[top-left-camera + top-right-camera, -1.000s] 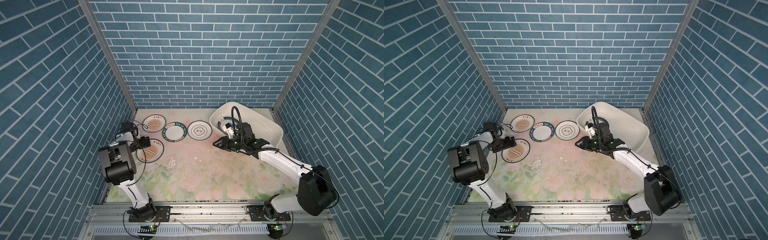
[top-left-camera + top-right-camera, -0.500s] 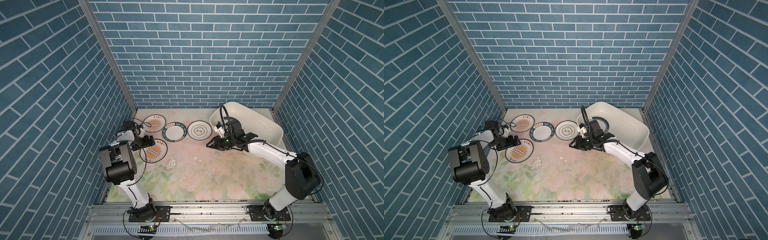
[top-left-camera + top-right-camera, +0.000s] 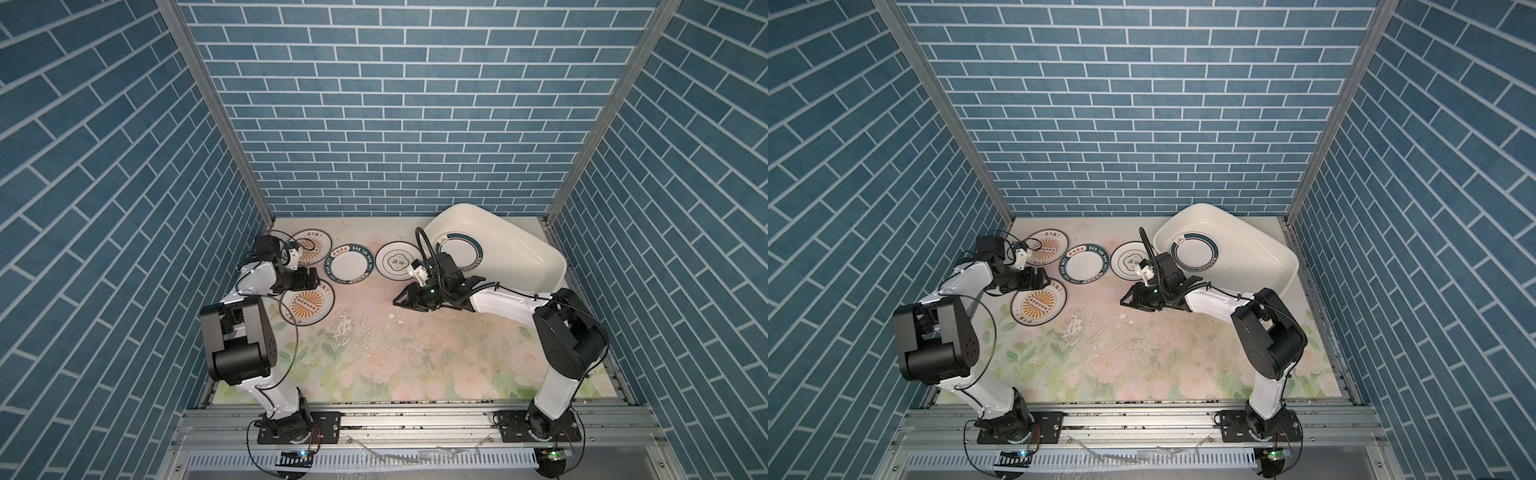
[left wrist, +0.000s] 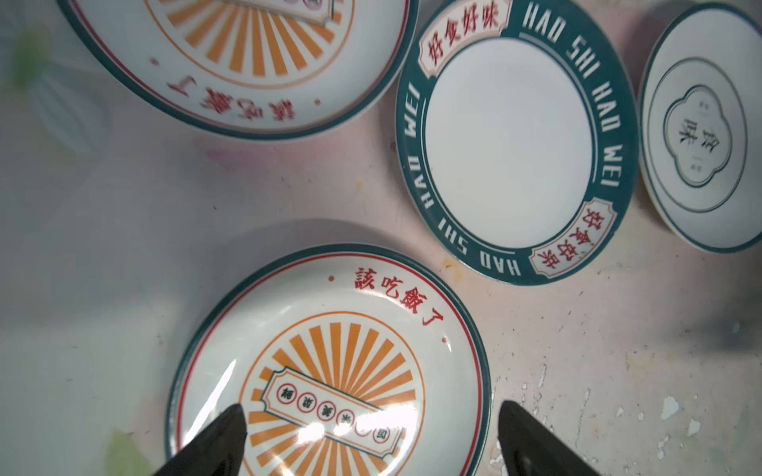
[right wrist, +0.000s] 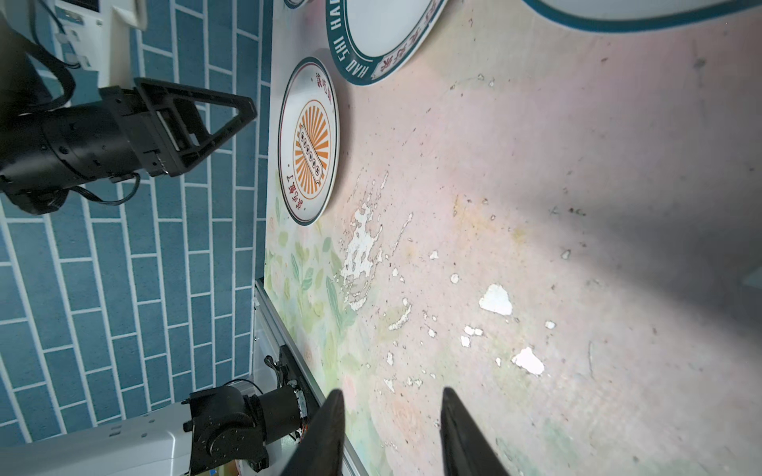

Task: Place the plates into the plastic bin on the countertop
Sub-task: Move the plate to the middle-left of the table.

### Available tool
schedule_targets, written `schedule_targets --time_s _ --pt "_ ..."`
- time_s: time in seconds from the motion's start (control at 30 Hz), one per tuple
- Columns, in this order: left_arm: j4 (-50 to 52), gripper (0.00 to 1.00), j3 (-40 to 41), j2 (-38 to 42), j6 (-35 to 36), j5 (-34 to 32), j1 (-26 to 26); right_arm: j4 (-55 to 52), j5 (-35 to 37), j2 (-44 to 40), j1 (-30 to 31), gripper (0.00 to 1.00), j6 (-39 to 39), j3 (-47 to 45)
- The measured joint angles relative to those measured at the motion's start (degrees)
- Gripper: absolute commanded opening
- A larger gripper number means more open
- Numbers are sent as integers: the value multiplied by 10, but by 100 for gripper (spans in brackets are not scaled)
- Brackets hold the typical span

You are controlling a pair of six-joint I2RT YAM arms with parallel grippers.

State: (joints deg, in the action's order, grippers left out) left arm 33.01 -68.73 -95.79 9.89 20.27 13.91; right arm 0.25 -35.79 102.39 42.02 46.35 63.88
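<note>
The right hand (image 3: pixel 402 300) has moved away from the bin (image 3: pixel 523 249) and now hangs low over the counter (image 3: pixel 415 357), a little open and empty. The counter is pale, with pink flowers and white worn spots. Blue brick walls (image 3: pixel 395 104) stand all around. One plate (image 3: pixel 459 258) lies in the bin; four lie on the counter. One green rim (image 4: pixel 606 123) reads "HAO SHI HAO WEI". The left hand (image 4: pixel 371 408) is wide open above a sunburst plate (image 4: pixel 330 371).

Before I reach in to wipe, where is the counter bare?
Bare: the near half of the countertop, this side of the right tool, and the bin floor right of its plate. Crowded: the far left corner, four plates by the left tool.
</note>
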Motion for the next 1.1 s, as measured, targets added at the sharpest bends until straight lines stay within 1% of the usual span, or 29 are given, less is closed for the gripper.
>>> schedule_targets --time_s 0.1,0.23,0.37,0.5,0.8,1.1 --pt "-12 100 -13 2 3 -23 1 8 0 0 0 40 2 0" --pt "-20 100 -12 -17 15 -44 6 10 0 0 0 40 2 0" --pt "-25 100 -7 -45 18 -46 24 9 0 0 0 40 2 0" --pt "-34 100 -6 -55 29 -48 37 9 -2 1 0 40 2 0" --pt "-39 100 -7 -97 45 -46 39 8 -11 31 0 40 1 10" --pt "-19 100 -36 -130 61 -45 41 8 -14 39 0 40 -3 14"
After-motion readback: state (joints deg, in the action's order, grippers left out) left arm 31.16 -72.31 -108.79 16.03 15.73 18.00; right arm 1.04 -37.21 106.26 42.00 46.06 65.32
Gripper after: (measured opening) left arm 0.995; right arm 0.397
